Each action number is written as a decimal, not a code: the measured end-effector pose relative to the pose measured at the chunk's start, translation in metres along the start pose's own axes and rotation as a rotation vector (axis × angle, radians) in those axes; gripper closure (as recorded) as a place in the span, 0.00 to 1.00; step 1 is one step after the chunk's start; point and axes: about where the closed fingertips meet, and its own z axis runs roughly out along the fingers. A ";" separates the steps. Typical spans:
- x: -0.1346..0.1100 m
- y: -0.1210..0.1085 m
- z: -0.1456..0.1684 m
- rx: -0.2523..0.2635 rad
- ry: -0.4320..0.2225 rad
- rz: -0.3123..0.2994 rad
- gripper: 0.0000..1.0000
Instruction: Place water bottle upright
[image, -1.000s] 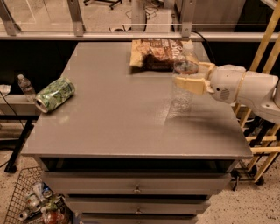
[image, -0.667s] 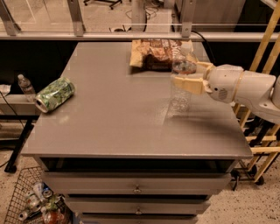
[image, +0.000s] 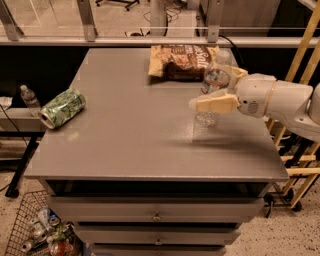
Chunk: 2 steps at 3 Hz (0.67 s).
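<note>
The water bottle (image: 205, 119), clear ribbed plastic, stands tilted on the grey table (image: 135, 145) at the right, just in front of the snack bag. My gripper (image: 208, 88) reaches in from the right at the bottle's upper half. Its tan fingers (image: 216, 103) straddle the bottle, one in front and one behind. The jaws look spread a little wider than the bottle. The near finger hides the bottle's middle, and its cap blends into the bag behind it.
A green patterned can (image: 62, 107) lies on its side at the table's left edge. A brown snack bag (image: 182, 61) lies at the back. A small bottle (image: 30, 99) stands off the table to the left. A wooden frame (image: 300, 55) stands at the right, and a wire basket (image: 35, 232) on the floor.
The near finger has moved slightly toward the table's front, away from the bottle, widening the gap between the jaws. The bottle's top has tilted to the right.
</note>
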 end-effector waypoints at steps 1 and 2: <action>0.000 0.000 0.000 0.000 0.000 0.000 0.00; -0.011 0.004 -0.007 0.013 0.004 -0.045 0.00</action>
